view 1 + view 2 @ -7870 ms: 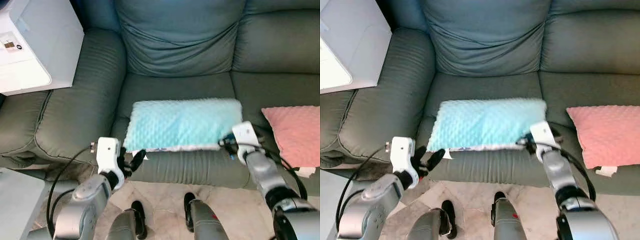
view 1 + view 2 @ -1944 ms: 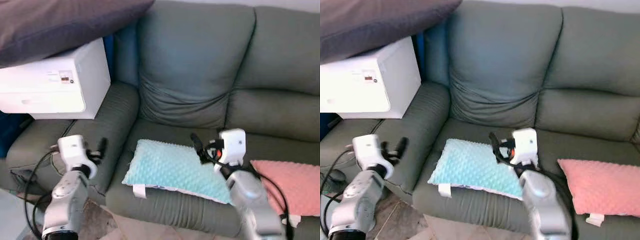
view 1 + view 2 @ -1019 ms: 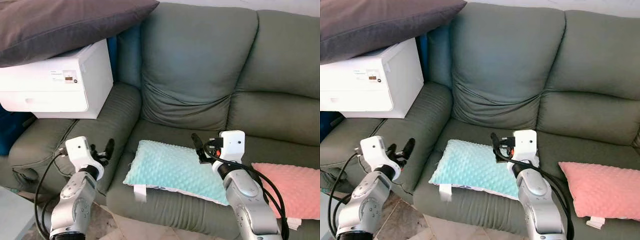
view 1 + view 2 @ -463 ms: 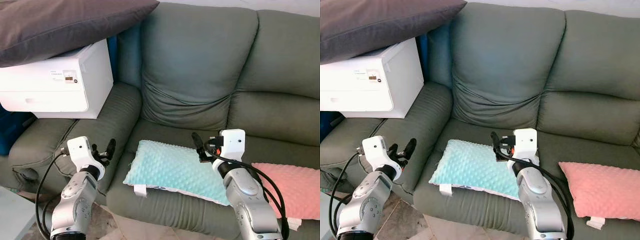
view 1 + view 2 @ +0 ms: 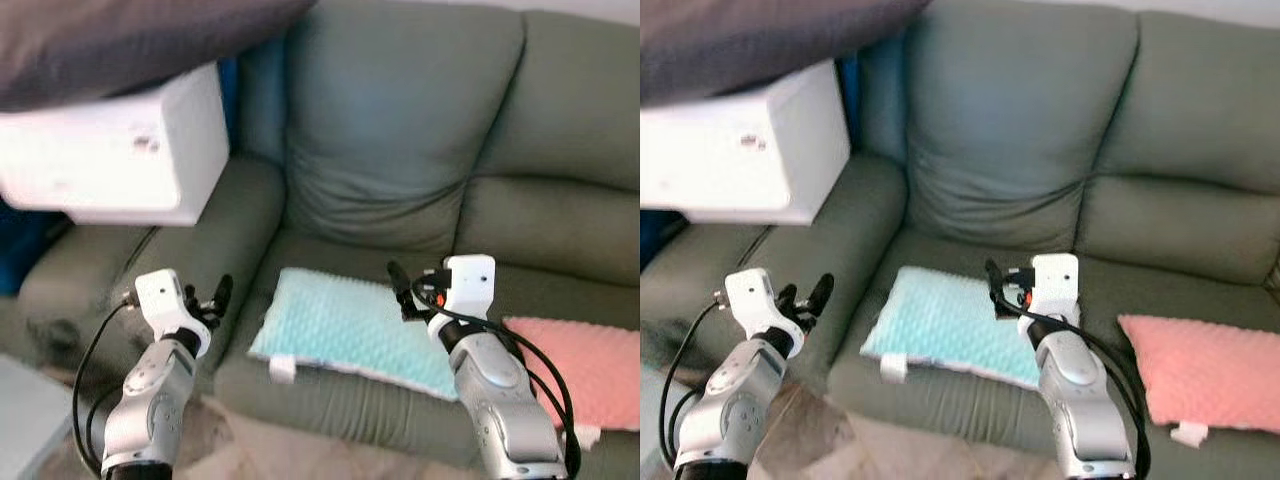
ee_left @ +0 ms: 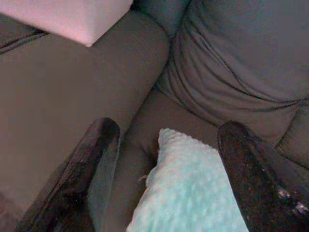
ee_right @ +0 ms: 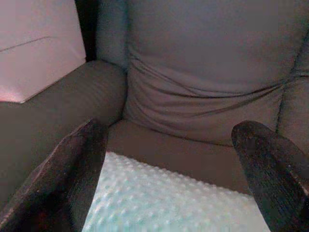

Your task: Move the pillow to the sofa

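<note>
Pillow on sofa seat, both grippers released

Left gripper hovers spread over the armrest, left of the aqua pillow. Pillow lies flat on the green sofa, long axis left-right. Right gripper, spread, sits nearer, above its right end.

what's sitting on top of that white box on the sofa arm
A dark grey cushion lies across the white box. The box's top is covered by it, so anything else there stays hidden.

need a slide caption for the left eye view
Light blue pillow lies on the green sofa seat, released, with the open left gripper and open right gripper raised on either side.
</note>
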`<state>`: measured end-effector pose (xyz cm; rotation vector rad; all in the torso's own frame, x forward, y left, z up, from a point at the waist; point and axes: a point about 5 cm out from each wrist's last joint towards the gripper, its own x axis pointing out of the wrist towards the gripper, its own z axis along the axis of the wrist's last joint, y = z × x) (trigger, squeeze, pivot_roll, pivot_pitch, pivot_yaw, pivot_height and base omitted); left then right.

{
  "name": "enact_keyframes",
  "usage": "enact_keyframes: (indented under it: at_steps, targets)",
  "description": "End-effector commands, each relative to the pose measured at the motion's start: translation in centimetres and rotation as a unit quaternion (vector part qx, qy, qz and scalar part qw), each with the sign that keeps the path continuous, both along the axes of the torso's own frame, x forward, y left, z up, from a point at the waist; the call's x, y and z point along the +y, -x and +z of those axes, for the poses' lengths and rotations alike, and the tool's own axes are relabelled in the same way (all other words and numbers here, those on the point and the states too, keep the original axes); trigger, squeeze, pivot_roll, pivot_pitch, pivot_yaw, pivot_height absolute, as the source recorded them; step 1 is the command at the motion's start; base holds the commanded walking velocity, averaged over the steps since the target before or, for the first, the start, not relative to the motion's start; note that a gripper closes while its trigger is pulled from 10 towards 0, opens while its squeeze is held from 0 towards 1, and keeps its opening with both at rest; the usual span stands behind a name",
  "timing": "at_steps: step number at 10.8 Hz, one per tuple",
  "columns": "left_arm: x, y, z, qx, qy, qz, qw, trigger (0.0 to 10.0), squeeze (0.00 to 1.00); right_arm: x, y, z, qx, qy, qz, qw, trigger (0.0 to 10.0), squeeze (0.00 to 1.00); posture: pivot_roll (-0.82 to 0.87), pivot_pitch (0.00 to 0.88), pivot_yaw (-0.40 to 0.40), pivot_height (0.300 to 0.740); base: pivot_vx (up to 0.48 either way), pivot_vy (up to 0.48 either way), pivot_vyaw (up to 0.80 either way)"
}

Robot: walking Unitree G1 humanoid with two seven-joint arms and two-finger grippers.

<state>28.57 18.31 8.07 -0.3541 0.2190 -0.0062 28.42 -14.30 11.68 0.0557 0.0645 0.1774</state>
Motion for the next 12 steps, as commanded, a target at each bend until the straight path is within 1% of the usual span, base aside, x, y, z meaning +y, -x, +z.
enact_keyframes:
  at_steps: [1, 5, 7, 10, 12]
  targets:
    - [0.1, 0.0, 0.0, 0.003, -0.006, -0.002, 1.000, 10.0, 0.00, -0.1, -0.1, 0.3, -0.004, -0.003, -0.002, 1.000, 10.0, 0.00, -0.18, 0.036, -0.008, 0.740, 0.000, 0.000, 0.00]
    - [0.2, 0.0, 0.0, 0.005, -0.009, -0.003, 1.000, 10.0, 0.00, -0.1, -0.1, 0.2, -0.003, -0.003, -0.003, 1.000, 10.0, 0.00, -0.17, 0.033, -0.005, 0.740, 0.000, 0.000, 0.00]
    - [0.3, 0.0, -0.2, 0.007, -0.012, -0.004, 1.000, 10.0, 0.00, -0.4, 0.0, -0.1, -0.003, 0.003, -0.007, 1.000, 10.0, 0.00, -0.17, 0.029, -0.004, 0.740, -0.431, 0.000, 0.00]
    - [1.1, 0.7, -1.5, 0.026, -0.026, -0.007, 0.999, 10.0, 0.00, -0.9, 0.5, -0.7, 0.003, 0.012, -0.015, 1.000, 10.0, 0.00, -0.18, 0.026, -0.003, 0.740, 0.000, 0.000, 0.00]
    - [1.3, 0.7, -1.6, 0.026, -0.026, -0.007, 0.999, 10.0, 0.00, -0.8, 0.4, -0.8, 0.003, 0.012, -0.012, 1.000, 10.0, 0.00, -0.17, 0.019, -0.005, 0.740, -0.444, 0.000, 0.00]
